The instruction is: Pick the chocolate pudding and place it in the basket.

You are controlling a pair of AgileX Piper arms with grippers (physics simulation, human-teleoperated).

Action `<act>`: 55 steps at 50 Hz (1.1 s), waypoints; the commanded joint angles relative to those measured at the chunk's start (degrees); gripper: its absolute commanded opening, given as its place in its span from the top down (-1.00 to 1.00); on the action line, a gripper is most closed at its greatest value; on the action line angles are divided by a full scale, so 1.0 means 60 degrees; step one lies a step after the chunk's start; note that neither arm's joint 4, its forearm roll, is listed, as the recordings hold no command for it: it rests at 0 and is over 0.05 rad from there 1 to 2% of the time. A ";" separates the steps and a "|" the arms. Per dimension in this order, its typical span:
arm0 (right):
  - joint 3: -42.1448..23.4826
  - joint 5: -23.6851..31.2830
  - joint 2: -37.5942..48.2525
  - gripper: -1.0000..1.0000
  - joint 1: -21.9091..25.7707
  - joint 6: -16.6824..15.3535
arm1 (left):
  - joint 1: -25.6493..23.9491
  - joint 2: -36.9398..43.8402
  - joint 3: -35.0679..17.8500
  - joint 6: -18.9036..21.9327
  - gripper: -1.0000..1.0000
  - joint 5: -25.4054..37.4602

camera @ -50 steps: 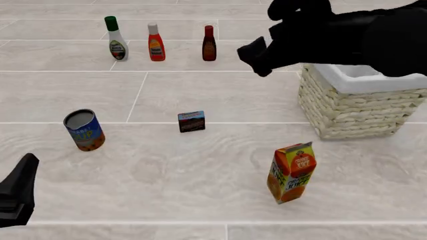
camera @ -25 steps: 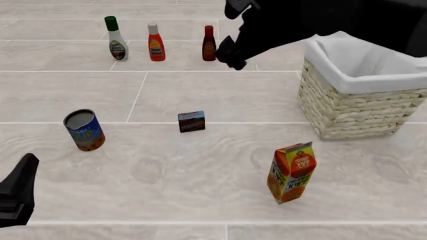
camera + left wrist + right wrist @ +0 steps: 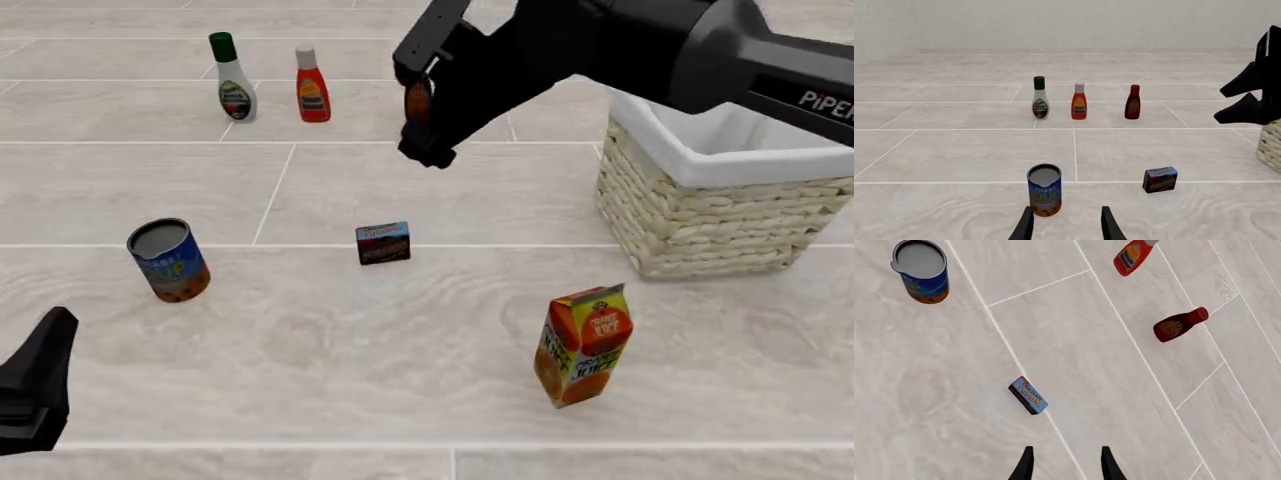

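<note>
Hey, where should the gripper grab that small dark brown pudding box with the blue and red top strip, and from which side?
Probably from above. The small dark brown pudding box stands upright on its edge, thin and free on all sides. Close the right gripper across its two broad faces near the top strip; that narrow thickness fits between the open fingers.

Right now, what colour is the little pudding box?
Dark brown with a light blue top strip, clearest in the left wrist view.

"PIPER" on the right arm (image 3: 747,60), "PUDDING" on the chocolate pudding (image 3: 1029,395)
</note>
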 commanded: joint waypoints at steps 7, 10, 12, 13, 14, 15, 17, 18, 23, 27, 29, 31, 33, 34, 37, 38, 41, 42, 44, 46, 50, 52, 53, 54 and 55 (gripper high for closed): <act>-0.1231 0.0647 0.1134 -1.00 0.0132 -0.0744 | 0.0009 -0.0001 0.0018 -0.0003 -1.00 -0.0010; -0.1323 0.0654 0.1210 -1.00 0.0094 -0.0986 | 0.0009 0.0000 0.0010 0.0001 -1.00 -0.0009; -0.1526 0.0692 0.1354 -1.00 0.0059 -0.1011 | 0.0010 0.0000 0.0014 -0.0003 -1.00 -0.0006; -0.1502 0.0683 0.1399 -1.00 0.0082 -0.1034 | 0.0009 0.0000 0.0016 -0.0001 -1.00 -0.0011; -0.1525 0.0672 0.1455 -1.00 0.0086 -0.1042 | 0.0009 -0.0001 0.0017 0.0001 -1.00 -0.0014; -0.1538 0.0663 0.1492 -1.00 0.0100 -0.1042 | 0.0009 -0.0001 0.0017 0.0000 -1.00 -0.0013; -0.1523 0.0665 0.1610 -1.00 0.0130 -0.1090 | 0.0009 0.0000 0.0014 -0.0003 -1.00 -0.0007; -0.1587 0.0659 0.1698 -1.00 0.0115 -0.1123 | 0.0009 -0.0001 0.0011 0.0000 -1.00 -0.0008; -0.1600 0.0669 0.1898 -1.00 0.0221 -0.1136 | 0.0009 -0.0003 -0.0050 0.0000 -1.00 0.0055; -0.1618 0.0683 0.2048 -1.00 0.0228 -0.1191 | 0.0010 -0.0003 -0.0027 -0.0001 -1.00 0.0033; -0.1663 0.0673 0.2144 -1.00 0.0297 -0.1175 | 0.0010 -0.0004 -0.0062 -0.0001 -1.00 0.0068; -0.1727 0.0697 0.2227 -1.00 0.0308 -0.1206 | 0.0010 -0.0004 -0.0047 -0.0001 -1.00 0.0053; -0.1798 0.0728 0.2284 -1.00 0.0316 -0.1200 | 0.0009 -0.0005 -0.0088 0.0001 -1.00 0.0092; -0.1854 0.0747 0.2323 -1.00 0.0339 -0.1197 | 0.0009 -0.0005 -0.0081 0.0000 -1.00 0.0085; -0.1948 0.0788 0.2407 -1.00 0.0418 -0.1173 | 0.0009 -0.0006 -0.0052 0.0000 -1.00 0.0058; -0.1936 0.0776 0.2431 -1.00 0.0440 -0.1179 | 0.0009 -0.0005 -0.0058 0.0001 -1.00 0.0063; -0.1934 0.0738 0.2552 -1.00 0.0447 -0.1231 | 0.0009 -0.0005 -0.0053 0.0000 -1.00 0.0059; -0.1989 0.0747 0.2609 -1.00 0.0423 -0.1251 | 0.0009 -0.0002 -0.0036 0.0000 -1.00 0.0038; -0.2012 0.0769 0.2692 -1.00 0.0416 -0.1295 | 0.0009 -0.0002 -0.0062 0.0000 -1.00 0.0065; -0.2084 0.0807 0.2809 -1.00 0.0401 -0.1345 | 0.0009 -0.0004 -0.0060 0.0000 -1.00 0.0067; -0.2386 0.0935 0.3020 -1.00 0.0371 -0.1456 | 0.0008 -0.0003 -0.0049 0.0000 -1.00 0.0056; -0.2436 0.0923 0.3075 -1.00 0.0387 -0.1485 | 0.0008 0.0001 -0.0053 0.0000 -1.00 0.0055; -0.2456 0.0932 0.3157 -1.00 0.0371 -0.1509 | 0.0008 0.0000 -0.0043 -0.0001 -1.00 0.0048; -0.2467 0.0923 0.3194 -1.00 0.0367 -0.1516 | 0.0008 0.0000 -0.0043 -0.0001 -1.00 0.0048; -0.2517 0.0927 0.3262 -1.00 0.0353 -0.1514 | 0.0008 0.0000 -0.0038 0.0000 -1.00 0.0044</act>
